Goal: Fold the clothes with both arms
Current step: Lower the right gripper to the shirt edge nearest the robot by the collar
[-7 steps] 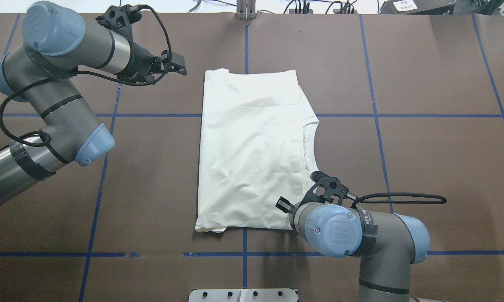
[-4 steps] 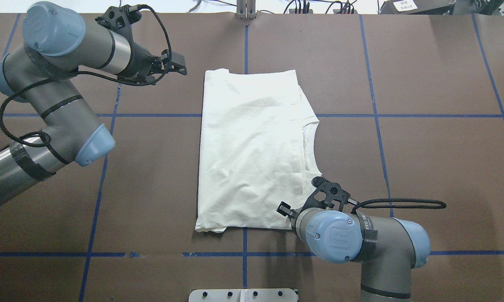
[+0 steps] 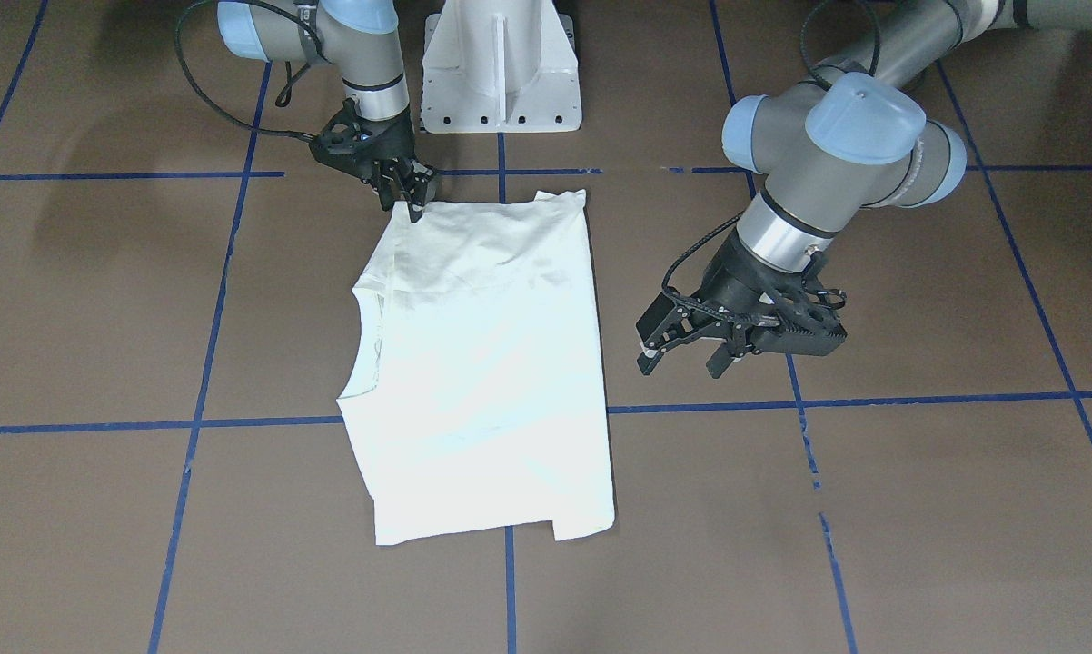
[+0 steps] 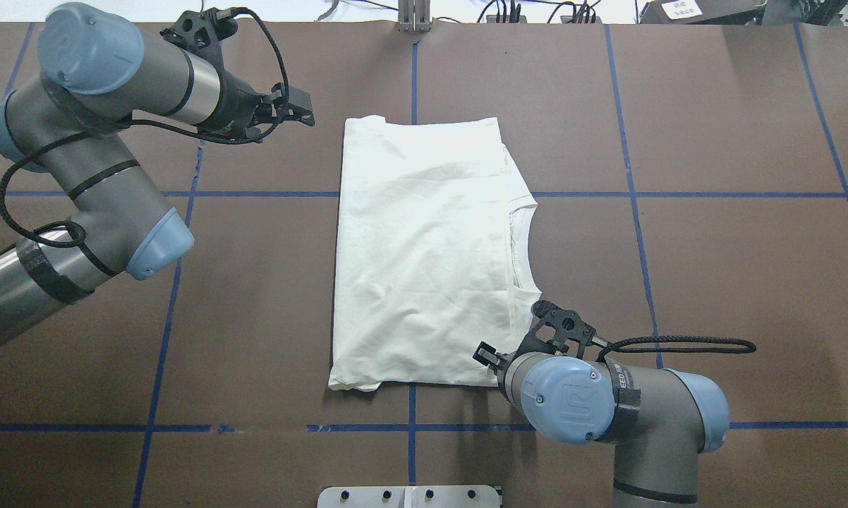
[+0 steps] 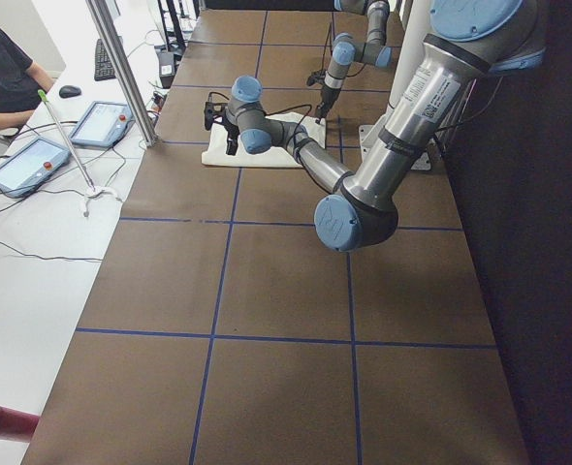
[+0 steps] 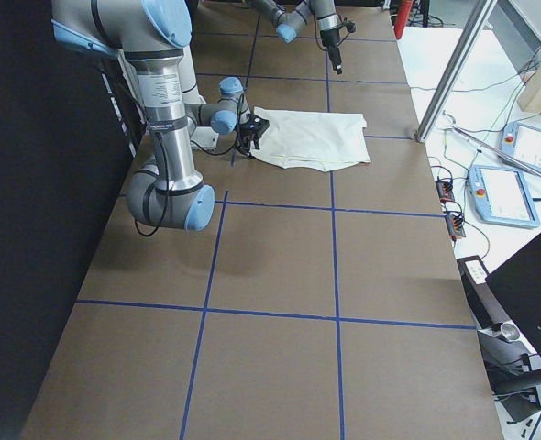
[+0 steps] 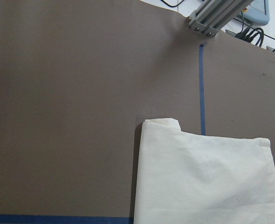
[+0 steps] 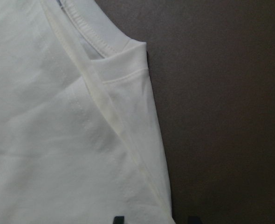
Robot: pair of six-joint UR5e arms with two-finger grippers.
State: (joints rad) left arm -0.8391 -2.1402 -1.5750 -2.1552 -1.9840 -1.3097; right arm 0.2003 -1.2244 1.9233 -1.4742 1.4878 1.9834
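Observation:
The cream-white shirt lies folded flat at the table's middle, plain side up, with its print hidden. Its neckline faces my right side. It also shows in the left wrist view and the right wrist view. My left gripper is open and empty, held above the table a little off the shirt's far left corner. My right gripper is low at the shirt's near right corner. Its fingertips stand apart, either side of the cloth's edge. In the overhead view its wrist hides it.
The white pedestal base stands at the table's near edge behind the shirt. Blue tape lines cross the brown tabletop. A metal post is at the far edge. Tablets and an operator are beyond it.
My right wrist has moved a little toward the robot's side and rightward along the shirt's near right corner. The left arm and the shirt have hardly moved.

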